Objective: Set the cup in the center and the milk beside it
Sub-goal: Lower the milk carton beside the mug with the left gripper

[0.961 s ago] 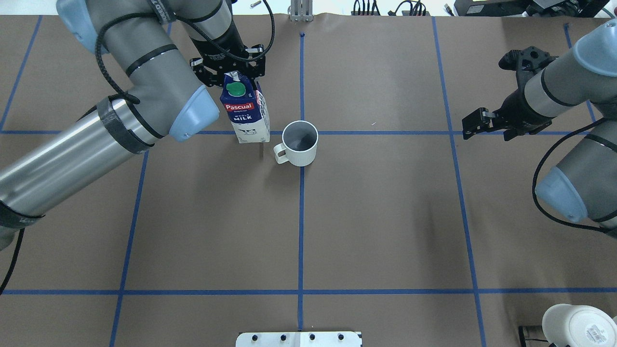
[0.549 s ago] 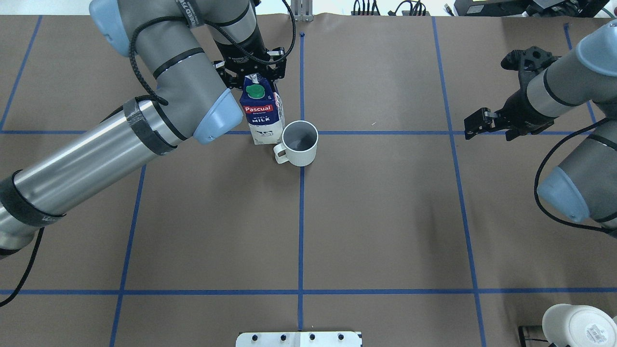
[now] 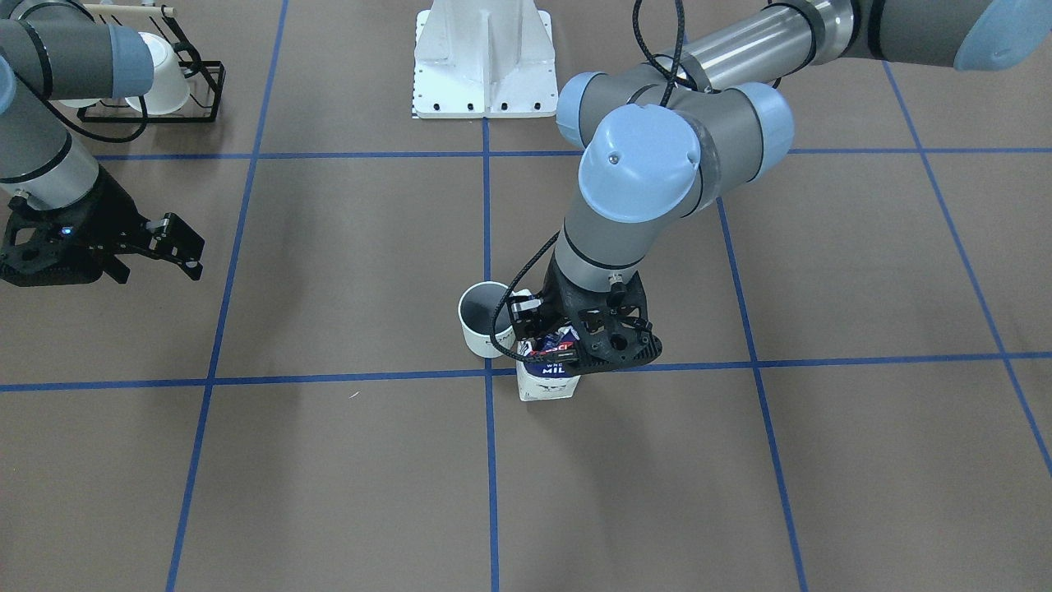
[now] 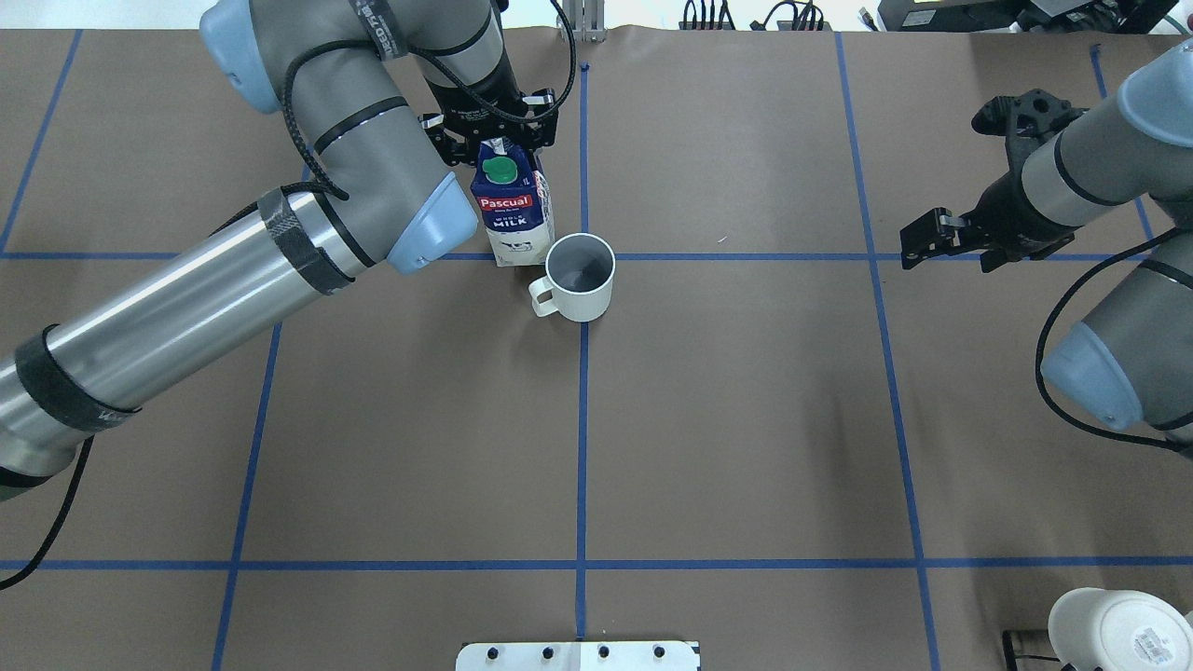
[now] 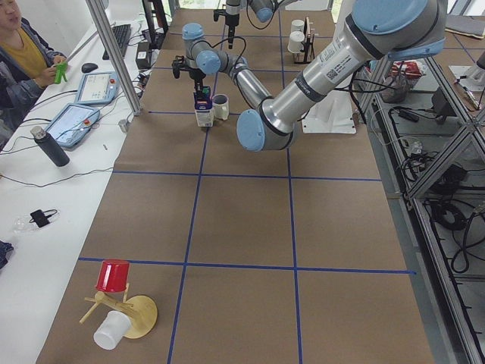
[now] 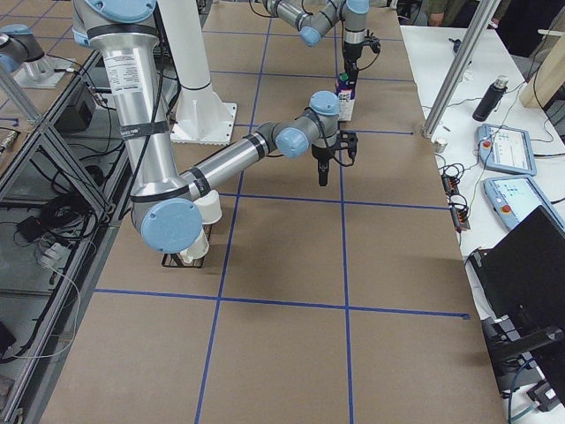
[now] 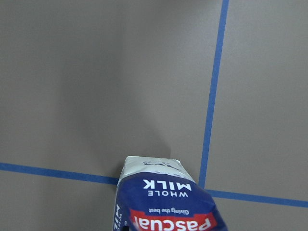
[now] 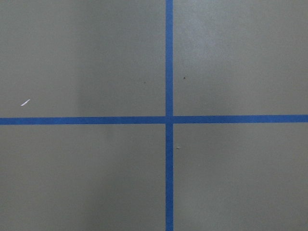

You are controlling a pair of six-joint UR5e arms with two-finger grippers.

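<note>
The cup (image 4: 580, 278), a white mug with a dark grey inside, stands upright at the crossing of the blue tape lines, its handle toward the near left. It also shows in the front view (image 3: 485, 319). The milk (image 4: 511, 214), a blue-and-white carton with a green cap, is upright right beside the cup's far left side, its base at the table. My left gripper (image 4: 499, 142) is shut on the carton's top. The carton fills the bottom of the left wrist view (image 7: 163, 202). My right gripper (image 4: 918, 244) hovers open and empty far to the right.
A white mug (image 4: 1118, 629) lies at the near right corner on a black rack (image 3: 197, 90). The robot's white base plate (image 3: 483, 57) sits at the near middle edge. A red cup on a wooden stand (image 5: 114, 274) is at the far left end.
My left gripper has carried the milk to the right until it stands close against the cup, and the carton has straightened up. The cup and my right arm have barely moved.
</note>
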